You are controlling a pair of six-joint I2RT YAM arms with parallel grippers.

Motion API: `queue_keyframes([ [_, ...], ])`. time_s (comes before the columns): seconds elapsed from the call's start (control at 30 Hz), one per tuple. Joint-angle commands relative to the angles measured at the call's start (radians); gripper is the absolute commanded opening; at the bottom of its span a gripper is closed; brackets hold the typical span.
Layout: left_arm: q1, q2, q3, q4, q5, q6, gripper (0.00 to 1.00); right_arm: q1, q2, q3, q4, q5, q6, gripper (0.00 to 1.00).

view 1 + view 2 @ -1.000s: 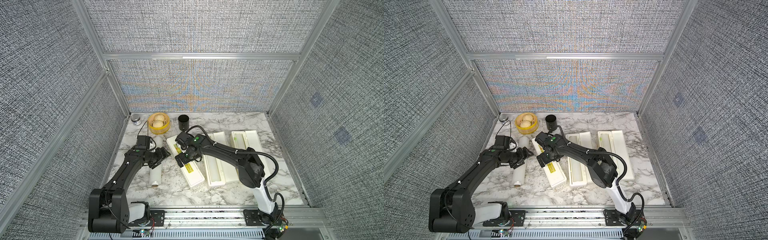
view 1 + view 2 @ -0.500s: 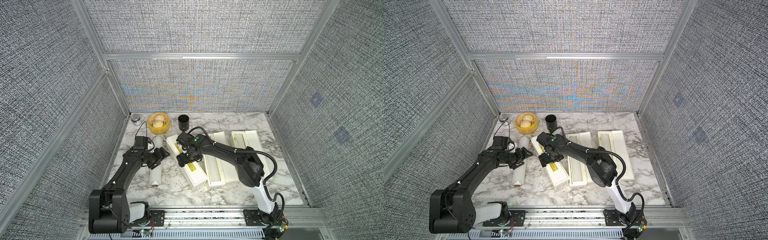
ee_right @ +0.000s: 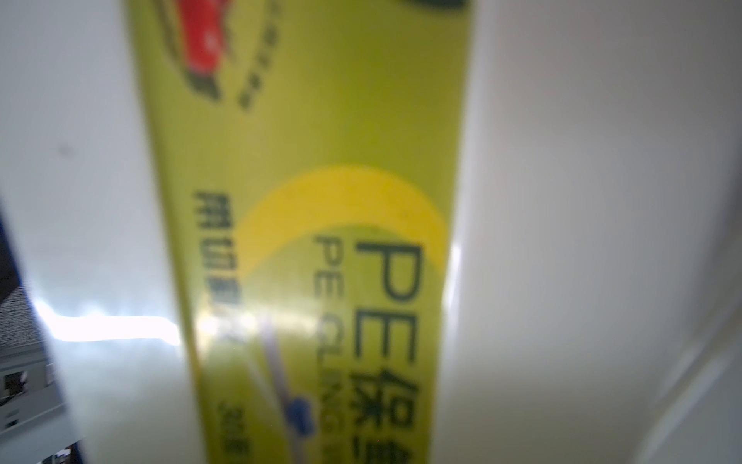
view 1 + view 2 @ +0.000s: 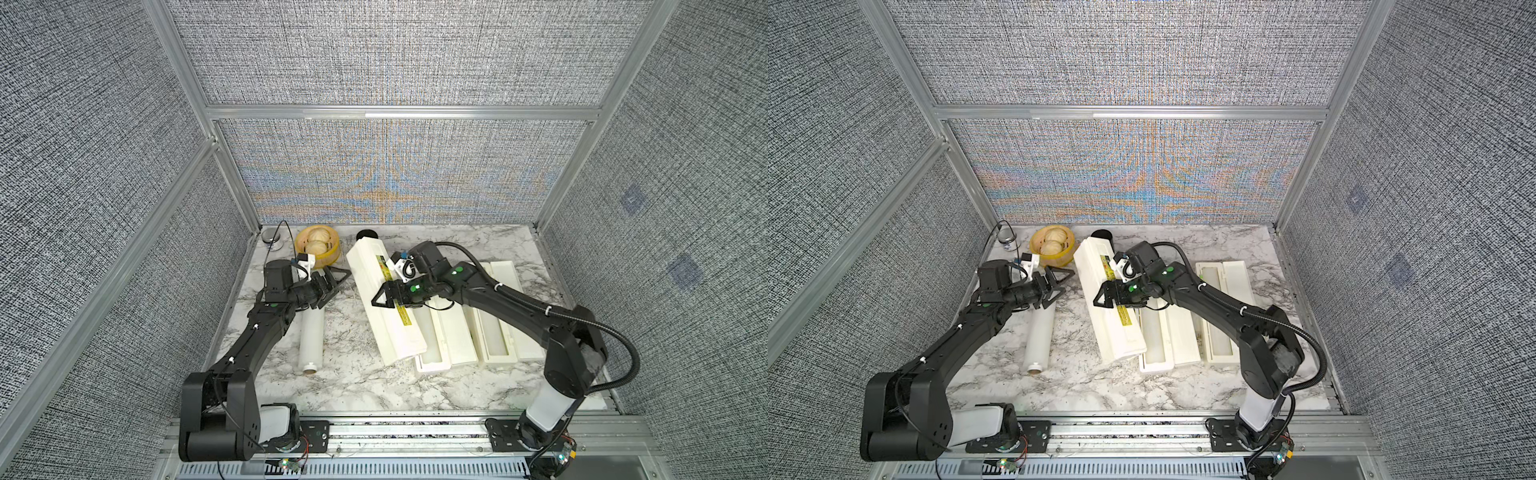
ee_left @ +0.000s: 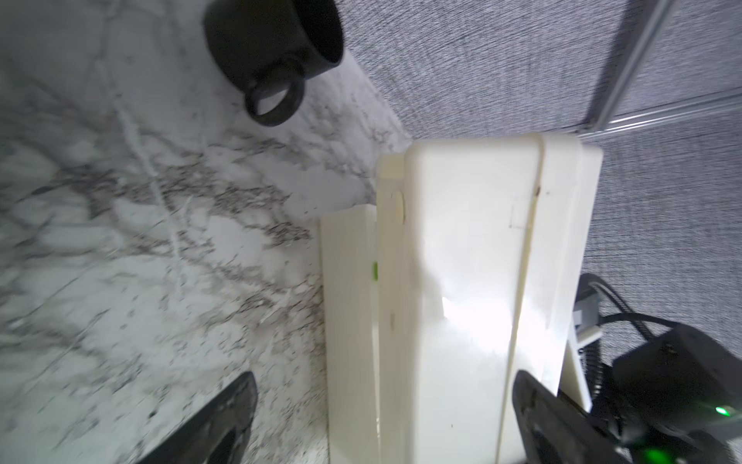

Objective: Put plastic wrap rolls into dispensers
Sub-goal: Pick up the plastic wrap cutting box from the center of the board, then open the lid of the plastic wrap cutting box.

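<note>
I'm clamping my right claw (image 4: 380, 297) across the closed dispenser (image 4: 368, 270), right over its yellow label (image 3: 321, 160) — it is held slanted above the worktop (image 4: 353, 386), its near end over the near-left corner of the middle dispenser (image 4: 451, 345). My left claw (image 4: 340, 281) is hanging spread wide and holding nothing, just left of the closed dispenser, above the far end of the loose roll (image 4: 311, 340) — this one is lying on the worktop left of the closed dispenser, cardboard core pointing near. The right dispenser (image 4: 509, 282) is sitting open just right of the middle one
</note>
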Motion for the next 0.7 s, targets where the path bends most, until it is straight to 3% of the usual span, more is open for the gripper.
queue_keyframes([
  [0.0, 0.001, 0.072, -0.002, 0.421, 0.170, -0.245, 0.99, -0.022, -0.049, -0.049, 0.199, -0.167, 0.067, 0.83],
  [0.23, -0.001, 0.286, -0.022, 1.209, 0.213, -0.762, 1.00, -0.043, -0.101, -0.125, 0.354, -0.307, 0.139, 0.82],
  [0.47, -0.022, 0.275, -0.003, 1.191, 0.208, -0.738, 1.00, -0.041, -0.080, -0.145, 0.426, -0.352, 0.198, 0.82],
  [0.67, -0.025, 0.223, -0.023, 0.983, 0.195, -0.587, 1.00, -0.026, -0.031, -0.117, 0.436, -0.362, 0.224, 0.81],
])
